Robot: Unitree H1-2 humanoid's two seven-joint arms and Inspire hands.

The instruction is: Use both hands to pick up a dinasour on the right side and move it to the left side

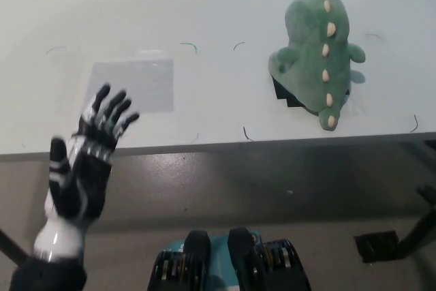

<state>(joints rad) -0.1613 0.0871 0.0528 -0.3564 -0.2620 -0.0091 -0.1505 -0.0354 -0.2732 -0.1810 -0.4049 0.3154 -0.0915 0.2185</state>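
A green plush dinosaur (313,59) with a row of cream spikes down its back sits on the right part of the white table (225,5). It is near the front edge and partly covers a black mark (282,93). My white left hand (83,161) is raised at the lower left with its dark palm open and fingers spread. It shows over the table's front edge, far from the dinosaur. Only a dark sliver of my black right hand (429,195) shows at the right border, below the table edge.
A grey square patch (139,76) lies on the table's left part, just beyond my left hand. Small dark curved marks dot the tabletop. Below the table's front edge are the floor and a black table foot (376,247) at the lower right.
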